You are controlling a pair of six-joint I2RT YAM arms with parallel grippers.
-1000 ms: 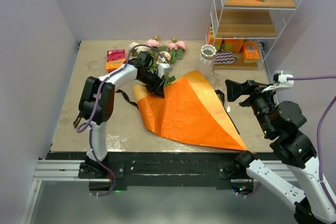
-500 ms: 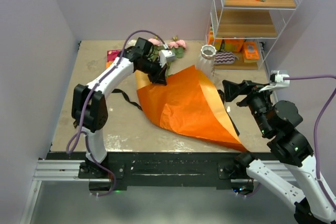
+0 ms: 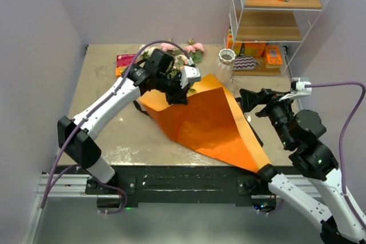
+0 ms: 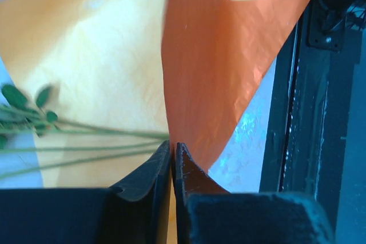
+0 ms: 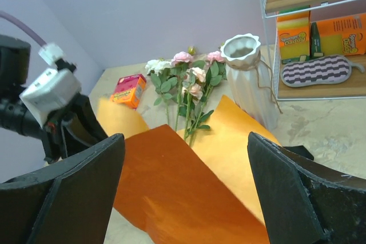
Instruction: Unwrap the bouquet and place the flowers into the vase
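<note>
The bouquet lies unwrapped. Its orange paper is spread on the table, one side folded up. My left gripper is shut on the paper's edge; in the left wrist view the sheet runs between the closed jaws, with green stems lying on its tan side. The flowers, pink and cream roses, lie at the back, stems on the paper. The white ribbed vase stands upright just right of them. My right gripper hangs open above the paper's right side.
A pink-orange box lies at the back left. A thin black ribbon trails left of the paper. The wire shelf at the back right holds orange boxes and a striped sponge. Walls close in on both sides.
My left gripper shut on the paper's edge and lifted it up, folding the sheet over. The flowers stayed at the back. The right arm barely moved.
</note>
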